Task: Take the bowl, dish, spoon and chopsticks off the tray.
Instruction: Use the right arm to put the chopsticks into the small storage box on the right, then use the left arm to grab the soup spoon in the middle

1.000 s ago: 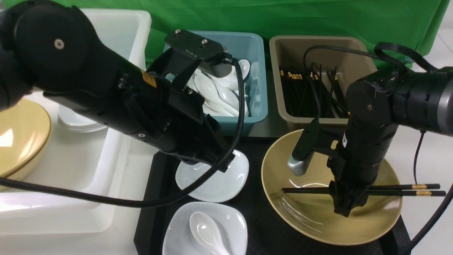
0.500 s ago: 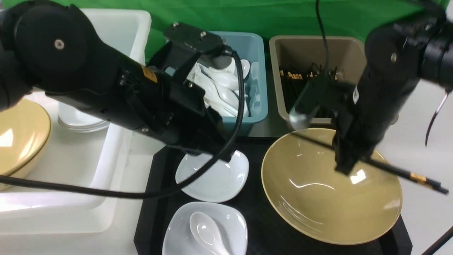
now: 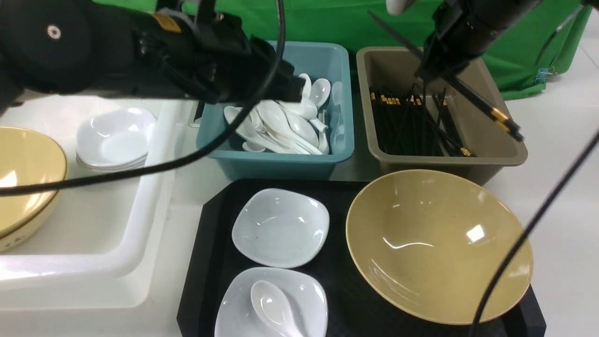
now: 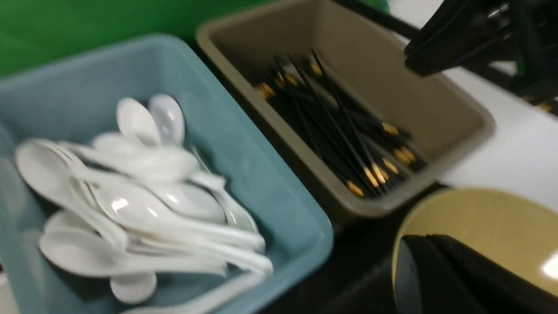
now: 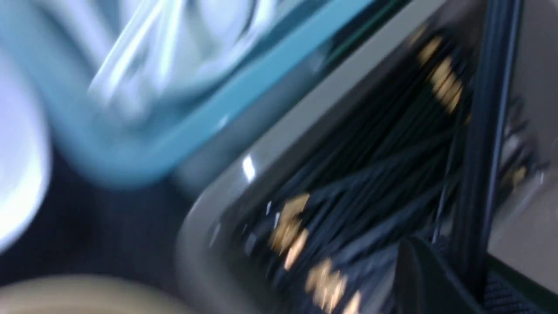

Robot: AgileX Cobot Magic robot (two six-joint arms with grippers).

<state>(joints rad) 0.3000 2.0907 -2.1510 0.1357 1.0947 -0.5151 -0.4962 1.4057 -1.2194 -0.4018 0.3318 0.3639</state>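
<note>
The black tray [image 3: 210, 243] holds the mustard-yellow bowl [image 3: 435, 243], an empty white dish [image 3: 281, 227] and a second white dish [image 3: 234, 309] with the white spoon [image 3: 271, 304] in it. My right gripper [image 3: 427, 70] is shut on the black chopsticks [image 3: 472, 98], which hang tilted above the brown bin; they show between its fingers in the right wrist view [image 5: 479, 131]. My left gripper [image 3: 292, 91] is raised over the teal bin, shut with nothing in it; its fingers [image 4: 436, 270] show against the bowl [image 4: 488, 226].
A teal bin [image 3: 281, 161] holds several white spoons. A brown bin [image 3: 444, 161] holds several black chopsticks. A white tub [image 3: 140, 210] at the left holds stacked white dishes [image 3: 114, 135] and another yellow bowl [image 3: 23, 178]. The right arm's cable [image 3: 514, 252] hangs across the bowl.
My right gripper lifted the chopsticks off the bowl and carried them up and back over the brown bin. My left arm rose from above the white dish to over the teal bin.
</note>
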